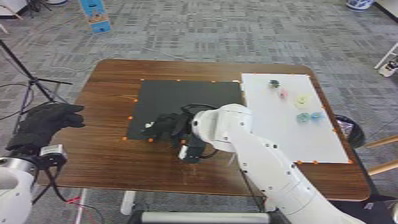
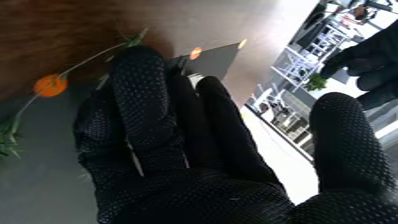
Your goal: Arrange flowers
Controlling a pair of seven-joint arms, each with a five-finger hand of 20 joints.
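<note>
Flowers [image 1: 302, 101] in pale yellow-green, pink and blue on the white mat [image 1: 298, 147], toward the right side of the brown counter [image 1: 114, 170], with a small dark green piece [image 1: 274, 83] near the mat's far edge. Also a thin green stem [image 2: 89, 57] with leaves, near the right robot hand [image 1: 164, 127] and across an orange dot [image 2: 51, 85] at the edge of the black mat [image 1: 187, 92]. Just beyond the counter's right edge, a dark container [image 1: 351, 127], contents too small to tell. On the floor, a blue-and-white vessel [image 1: 360, 4], cut off by the head view's top edge. Right robot hand [image 2: 195, 195] over the near part of the black mat, fingers straight and close together, thumb well apart; hold on the stem impossible to tell. Left robot hand [image 1: 51, 119] beyond the counter's left edge, fingers loosely bent, with room between glove and black mat. Stem partly hidden behind the right robot hand's fingers.
</note>
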